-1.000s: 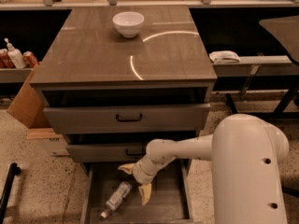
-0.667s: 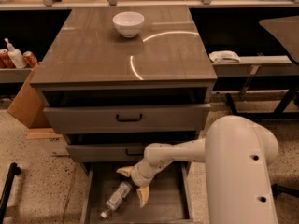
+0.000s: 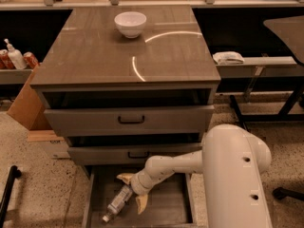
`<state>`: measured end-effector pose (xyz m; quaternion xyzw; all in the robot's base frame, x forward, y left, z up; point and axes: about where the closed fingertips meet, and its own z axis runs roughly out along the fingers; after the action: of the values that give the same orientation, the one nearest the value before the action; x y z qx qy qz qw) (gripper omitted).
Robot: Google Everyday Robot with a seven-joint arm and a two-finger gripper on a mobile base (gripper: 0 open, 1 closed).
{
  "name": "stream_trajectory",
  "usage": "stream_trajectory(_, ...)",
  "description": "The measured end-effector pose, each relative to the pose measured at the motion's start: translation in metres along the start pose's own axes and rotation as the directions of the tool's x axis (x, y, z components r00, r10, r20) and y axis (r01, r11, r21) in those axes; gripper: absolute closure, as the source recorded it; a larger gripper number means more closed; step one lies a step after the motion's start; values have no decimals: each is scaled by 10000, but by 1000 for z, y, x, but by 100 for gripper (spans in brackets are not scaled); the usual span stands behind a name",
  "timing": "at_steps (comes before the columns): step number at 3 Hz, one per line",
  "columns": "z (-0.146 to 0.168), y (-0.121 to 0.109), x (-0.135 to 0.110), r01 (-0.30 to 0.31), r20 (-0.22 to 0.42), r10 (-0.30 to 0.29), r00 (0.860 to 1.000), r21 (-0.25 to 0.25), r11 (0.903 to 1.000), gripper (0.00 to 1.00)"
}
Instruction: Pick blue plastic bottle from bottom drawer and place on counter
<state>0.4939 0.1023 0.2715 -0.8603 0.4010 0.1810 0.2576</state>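
- Bottle (image 3: 118,204) lies on its side on the drawer (image 3: 171,208) floor, cap toward the front left corner, its base end between the spread fingers (image 3: 141,203) of the gripper (image 3: 133,190), which hangs low in the drawer, jaws wide and holding nothing
- Slip is the first risk: the bottle is round and smooth and lies slantwise to the jaws, so a close that lands near the base end rather than the middle may squirt it out toward the drawer front
- Roll is the next: a finger that touches the bottle before the other does could push it along the bare floor and against the left wall, out of easy reach
- Crush is possible too: thin plastic gives under a hard squeeze, and the grip may then loosen on the lift
- Collision on the way up looks likely if the lift goes straight: the middle drawer (image 3: 137,153) front stands just above and behind the gripper, and the arm (image 3: 171,164) reaches in from the right, in front of it, so bottle or wrist could strike that edge and knock the bottle loose
- Placement carries a smaller risk: the counter (image 3: 95,56) is well above and glossy, with a bowl (image 3: 130,23) near its back edge; a bottle laid on its side there may roll off, and one let go too near the front edge may tip over it
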Motion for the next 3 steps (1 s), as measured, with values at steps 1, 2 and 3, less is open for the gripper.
stream_trajectory(1,21,-6,3,-31,254,23,9997,324,9995,0)
stream_trajectory(2,43,-9,9,-123,811,71,9967,640,9979,0)
stream_trajectory(3,65,-9,18,-65,1186,-23,9929,732,9973,0)
